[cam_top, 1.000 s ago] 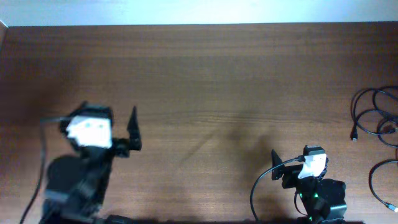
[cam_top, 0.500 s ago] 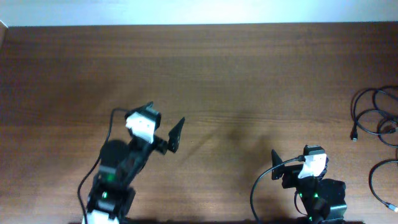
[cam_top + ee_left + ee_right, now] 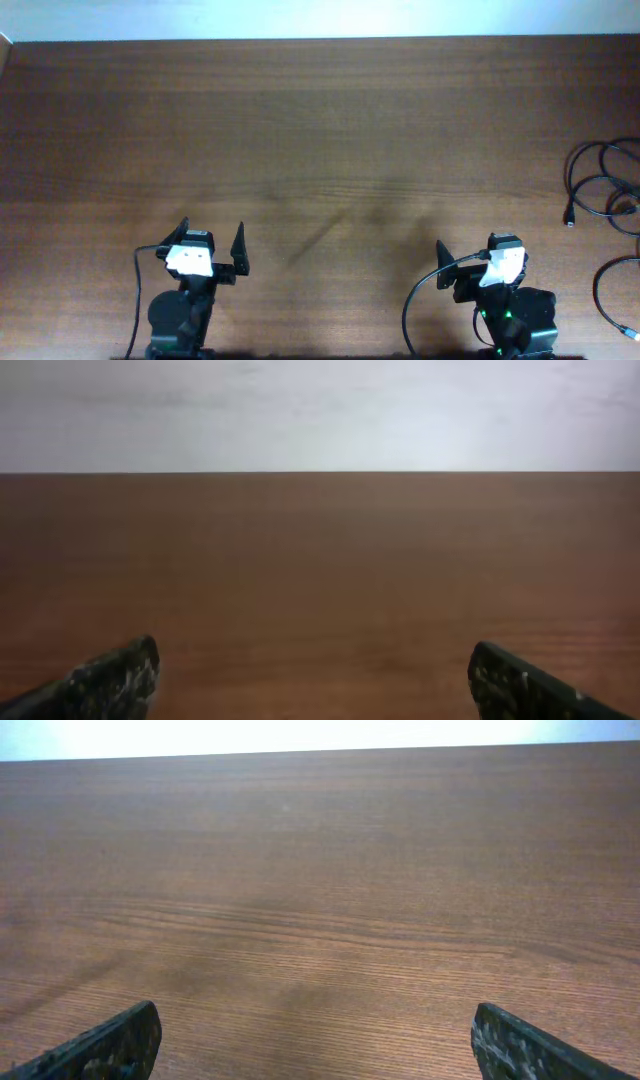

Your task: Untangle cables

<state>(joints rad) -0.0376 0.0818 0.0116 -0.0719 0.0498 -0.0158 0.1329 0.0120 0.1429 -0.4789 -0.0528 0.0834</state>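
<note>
While both arms are seen folded back at the near edge of the tabletop (image 3: pixel 330 130), the cables (image 3: pixel 605 195) are found far off at the right edge, a looped dark bundle with a second strand (image 3: pixel 612 295) below it, partly cut off by the frame. They lie to the right of the right gripper (image 3: pixel 462 262), which is much the nearer; the left gripper (image 3: pixel 210 245) is well apart from them. Both sets of jaws are held wide apart and empty. No cable is shown in either wrist view. The bundle's loops run roughly front to back, so a reach rightward is judged necessary.
</note>
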